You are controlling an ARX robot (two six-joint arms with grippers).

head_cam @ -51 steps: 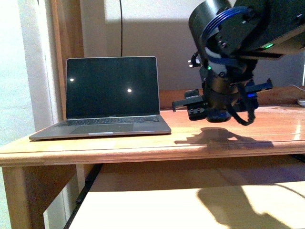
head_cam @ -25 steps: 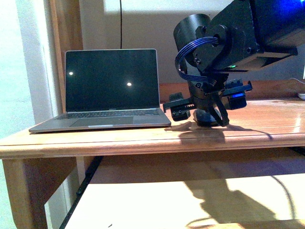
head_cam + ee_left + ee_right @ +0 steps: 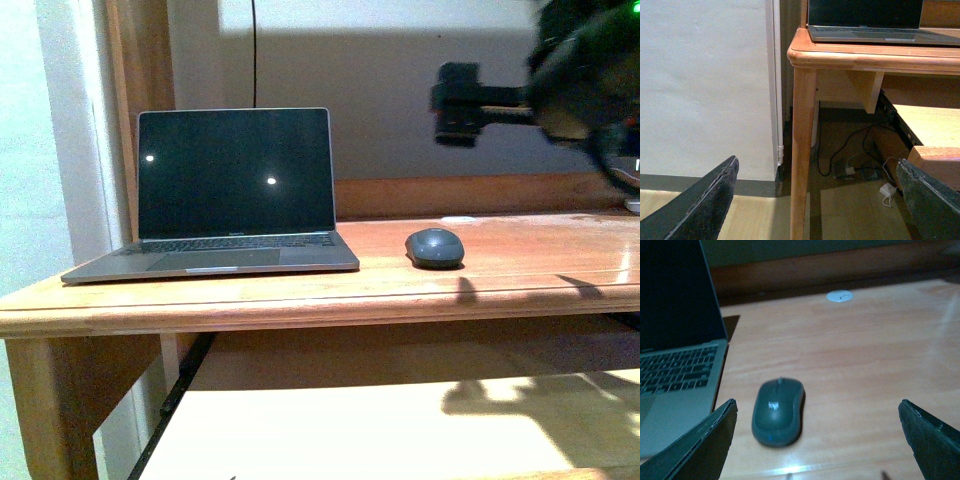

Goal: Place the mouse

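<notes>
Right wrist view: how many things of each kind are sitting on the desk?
laptop: 1
mouse: 1
small white round disc: 1
Total: 3

No legible text, brand name or number found. The mouse (image 3: pixel 777 412) bears a small pale mark on its back in the right wrist view, too blurred to read. The laptop (image 3: pixel 235 175) carries a faint line of lettering below its screen, too small to read.
</notes>
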